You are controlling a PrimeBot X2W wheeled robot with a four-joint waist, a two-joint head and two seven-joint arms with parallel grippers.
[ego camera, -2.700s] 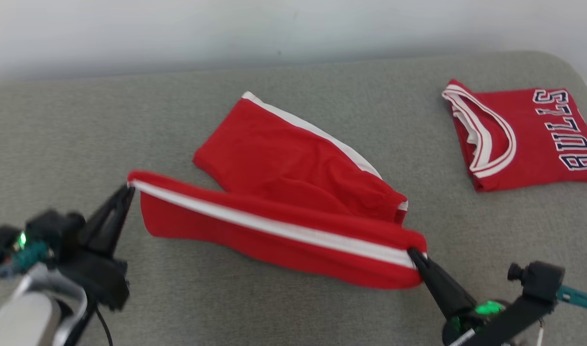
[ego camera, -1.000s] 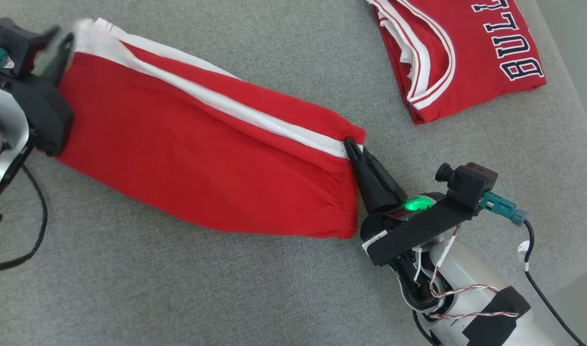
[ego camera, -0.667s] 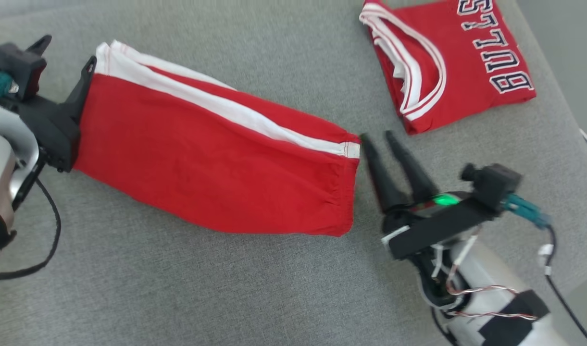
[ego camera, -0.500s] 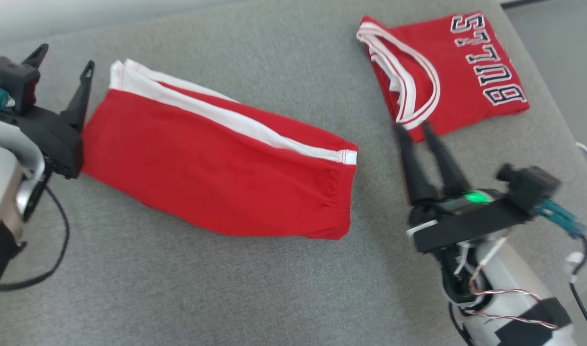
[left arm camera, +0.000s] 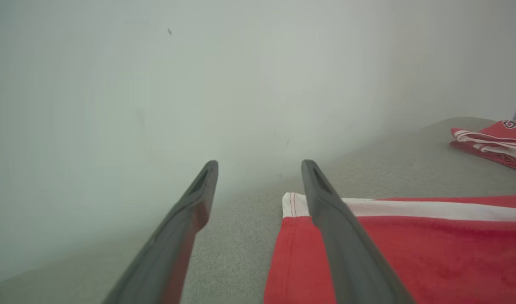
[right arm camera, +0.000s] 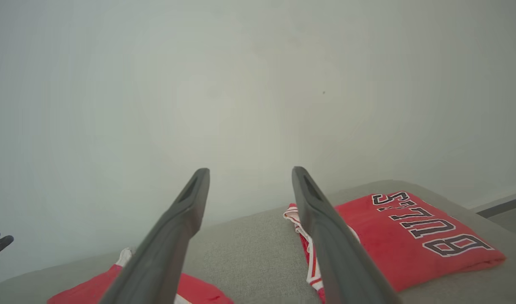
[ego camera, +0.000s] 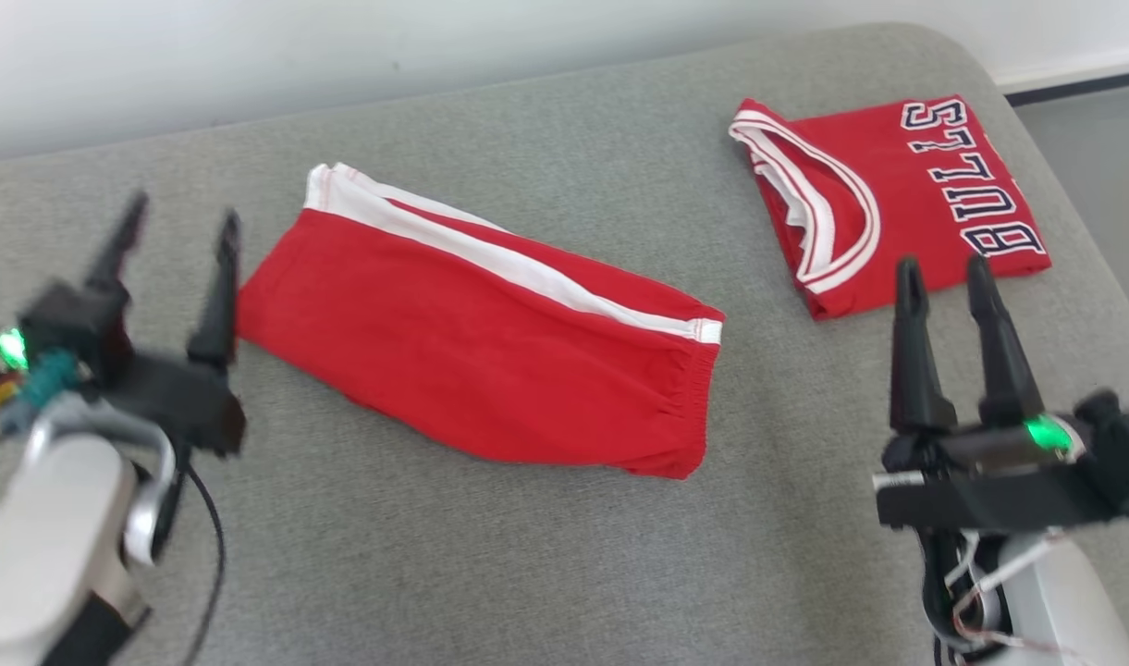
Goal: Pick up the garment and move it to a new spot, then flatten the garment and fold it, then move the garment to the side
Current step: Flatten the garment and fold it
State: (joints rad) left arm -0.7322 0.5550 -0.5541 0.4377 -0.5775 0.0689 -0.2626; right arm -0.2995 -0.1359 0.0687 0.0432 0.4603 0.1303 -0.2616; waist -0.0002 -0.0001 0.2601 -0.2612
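- Shorts [ego camera: 490, 361]: folded lengthwise, flat on cushion [ego camera: 527, 573], mid-surface.
- Left gripper [ego camera: 185, 211], right gripper [ego camera: 943, 266]: both spread, holding nothing.
- Step: folding. The next move probably calls for gripping both corners of one end.

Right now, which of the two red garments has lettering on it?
The folded jersey at the right, printed BULLS; the shorts in the middle show only a white side stripe.
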